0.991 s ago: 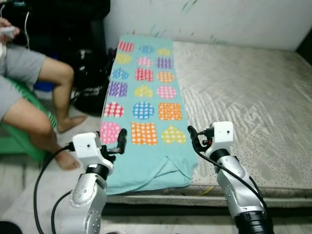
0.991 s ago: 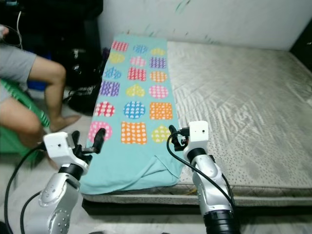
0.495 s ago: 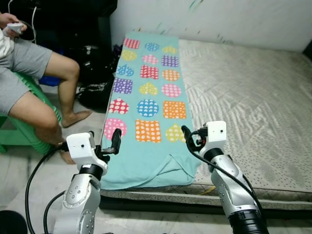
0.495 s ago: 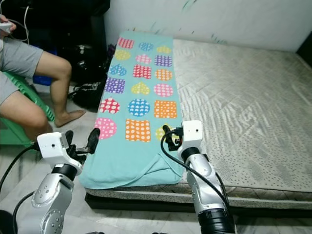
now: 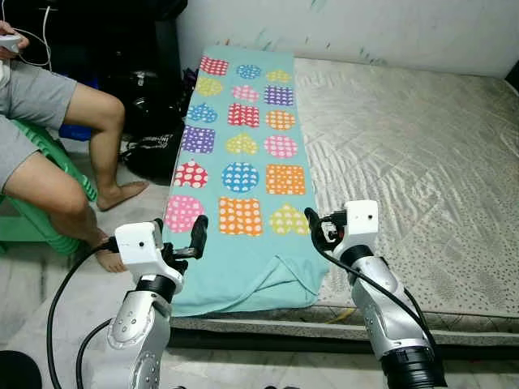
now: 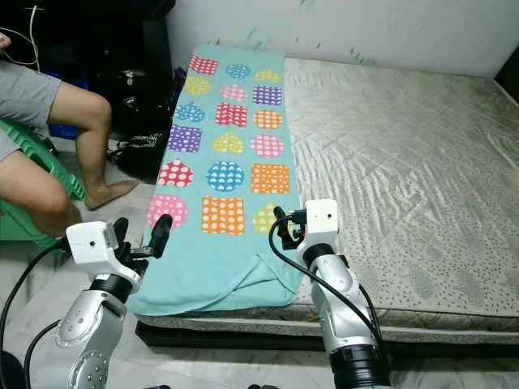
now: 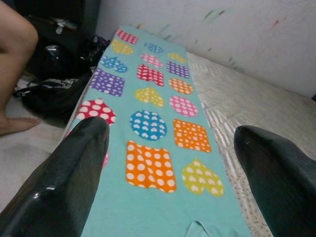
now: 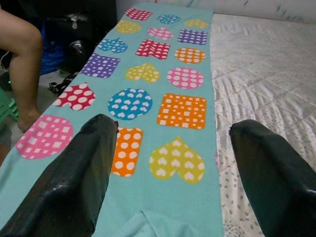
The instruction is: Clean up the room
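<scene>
Nearest the robot: left gripper [image 5: 197,235] and right gripper [image 5: 316,228] hover over the mattress's near edge, fingers spread wide apart, holding nothing.
Blanket: teal blanket [image 5: 243,174] with dotted hearts, circles and squares lies as a long strip along the mattress's left edge, from the near edge back to the wall; its near end is creased and overhangs.
Mattress: grey mattress [image 5: 405,154] is otherwise bare.
Progress: by my judgement, hardly begun; the blanket is untouched, and grasping its near corners and folding it remain.
Beyond the left edge: a seated person's leg [image 5: 97,142] and a dark bag [image 5: 150,150] on the floor.
Views: wrist views show the blanket's pattern and near fold closely; head views add the person, the far wall and the mattress's right side.
</scene>
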{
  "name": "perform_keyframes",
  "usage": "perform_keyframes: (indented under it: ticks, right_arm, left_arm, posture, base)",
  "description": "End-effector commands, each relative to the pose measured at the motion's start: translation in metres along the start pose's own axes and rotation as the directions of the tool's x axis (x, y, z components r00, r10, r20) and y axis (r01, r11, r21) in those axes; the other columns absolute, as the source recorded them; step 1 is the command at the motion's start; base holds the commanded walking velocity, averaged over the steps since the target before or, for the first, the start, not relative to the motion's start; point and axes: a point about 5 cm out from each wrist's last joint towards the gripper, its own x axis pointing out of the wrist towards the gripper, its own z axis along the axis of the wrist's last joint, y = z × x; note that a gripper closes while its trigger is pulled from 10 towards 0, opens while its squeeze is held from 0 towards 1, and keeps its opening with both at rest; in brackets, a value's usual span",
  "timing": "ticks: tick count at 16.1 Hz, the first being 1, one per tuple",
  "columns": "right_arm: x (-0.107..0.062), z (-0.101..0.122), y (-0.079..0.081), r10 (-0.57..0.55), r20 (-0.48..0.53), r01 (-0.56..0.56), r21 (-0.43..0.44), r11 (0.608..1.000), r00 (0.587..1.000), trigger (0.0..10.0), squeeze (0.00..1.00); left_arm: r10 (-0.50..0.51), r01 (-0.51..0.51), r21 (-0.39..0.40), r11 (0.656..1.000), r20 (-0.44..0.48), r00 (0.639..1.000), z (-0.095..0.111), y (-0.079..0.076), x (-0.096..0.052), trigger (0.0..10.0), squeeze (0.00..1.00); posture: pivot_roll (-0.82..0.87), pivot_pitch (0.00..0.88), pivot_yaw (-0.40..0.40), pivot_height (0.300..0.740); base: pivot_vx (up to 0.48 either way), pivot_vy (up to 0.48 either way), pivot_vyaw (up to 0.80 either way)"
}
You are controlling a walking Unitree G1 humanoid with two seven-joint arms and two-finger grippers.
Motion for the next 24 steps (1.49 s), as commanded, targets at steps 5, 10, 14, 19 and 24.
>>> perform_keyframes:
  ticks: [5, 10, 14, 19, 24]
  right_arm:
    - [0.0016, -0.0014, -0.0048, -0.025, -0.013, 0.025, 0.013, 1.000, 1.000, 10.0, 0.00]
    - [0.0029, -0.0006, -0.0054, -0.027, -0.008, 0.027, 0.012, 1.000, 1.000, 10.0, 0.00]
    - [0.0039, -0.0009, -0.0053, -0.027, -0.007, 0.027, 0.011, 1.000, 1.000, 10.0, 0.00]
    - [0.0042, -0.0031, -0.0114, -0.043, -0.012, 0.043, 0.002, 0.999, 0.999, 10.0, 0.00]
    - [0.0048, -0.0039, -0.0108, -0.046, -0.018, 0.046, 0.007, 0.999, 0.999, 10.0, 0.00]
  left_arm:
    - [-0.022, 0.022, -0.002, 1.000, -0.004, 1.000, 0.0005, -0.0027, -0.0001, 10.0, 0.00]
    - [-0.029, 0.029, 0.003, 1.000, -0.004, 1.000, 0.0009, -0.0028, 0.0011, 10.0, 0.00]
    - [-0.029, 0.029, 0.002, 1.000, 0.004, 1.000, 0.0017, -0.0032, 0.0021, 10.0, 0.00]
    - [-0.010, 0.010, 0.001, 1.000, -0.002, 1.000, 0.0001, -0.0030, 0.0014, 10.0, 0.00]
    - [-0.012, 0.012, -0.006, 1.000, -0.005, 1.000, -0.0002, -0.0034, 0.0013, 10.0, 0.00]
  posture:
    - [0.05, 0.125, -0.090, 0.740]
    - [0.05, 0.116, -0.089, 0.740]
    - [0.05, 0.112, -0.088, 0.740]
    - [0.05, 0.115, -0.087, 0.740]
    - [0.05, 0.119, -0.085, 0.740]
  base:
    - [0.263, 0.000, -0.64]
    - [0.264, 0.000, -0.15]
    - [0.197, 0.000, 0.00]
    - [0.000, 0.000, 0.00]
    - [0.000, 0.000, -0.57]
